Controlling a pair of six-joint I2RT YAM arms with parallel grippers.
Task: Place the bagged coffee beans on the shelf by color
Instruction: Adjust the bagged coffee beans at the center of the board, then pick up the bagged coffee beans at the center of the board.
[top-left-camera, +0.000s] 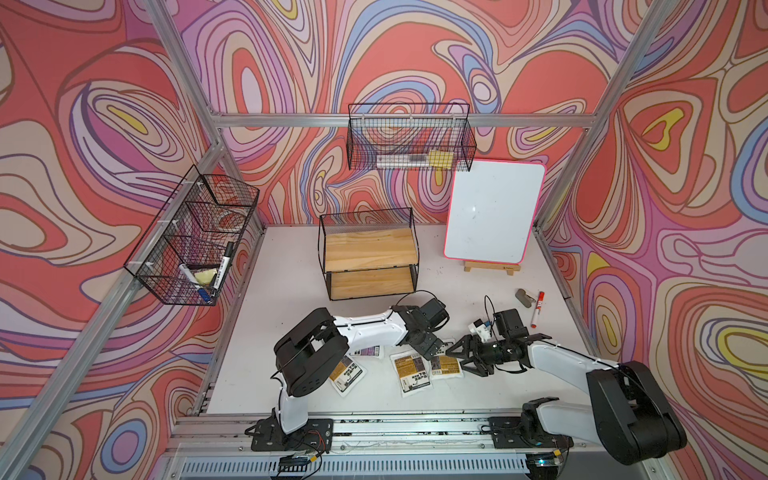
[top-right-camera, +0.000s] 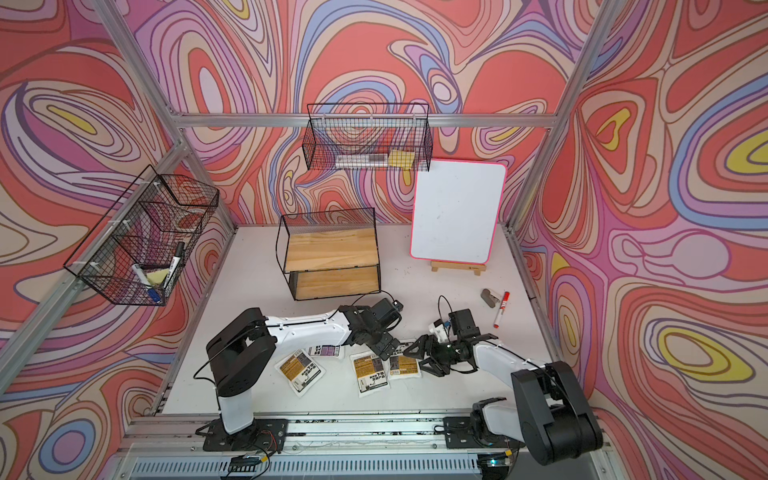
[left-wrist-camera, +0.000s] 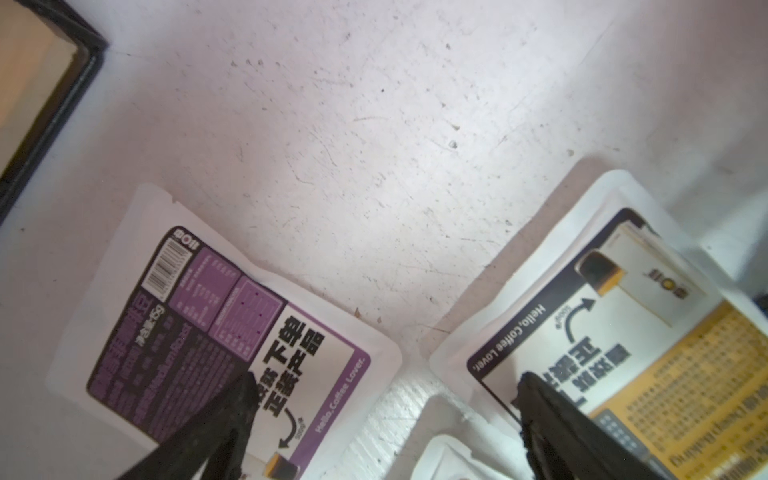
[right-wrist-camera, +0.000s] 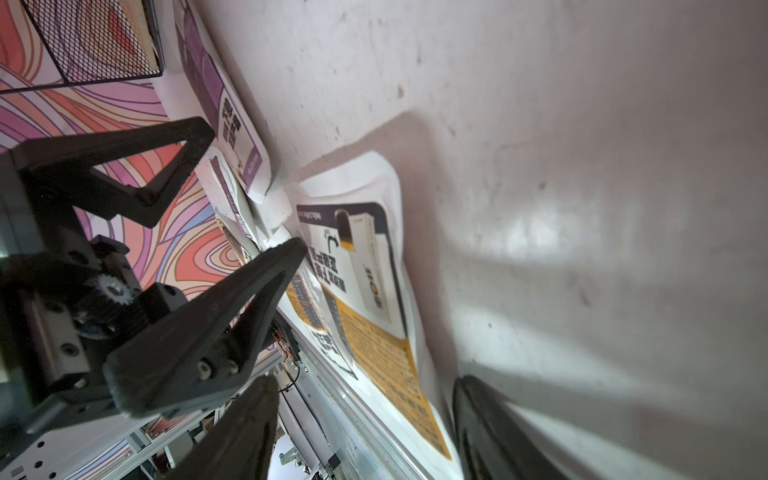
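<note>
**A:** In a top view your shelf (top-left-camera: 370, 249) stands bare. The bags (top-left-camera: 411, 372) lie flat on the tabletop (top-left-camera: 291, 311) in front of it, with both arms low over them.

**B:** In the left wrist view your left jaws stand wide apart, one tip over the purple bag (left-wrist-camera: 232, 332), the other over an orange bag (left-wrist-camera: 623, 324). If you close like that, you may drag two colours together or grip neither.

**A:** In the right wrist view your right jaws are apart too. They straddle one end of an orange bag (right-wrist-camera: 374, 291) and hold nothing. The left jaws sit close beside it.

**B:** So the arms could clash. The flat bags also hug the tabletop, so your tips may skid off.
</note>
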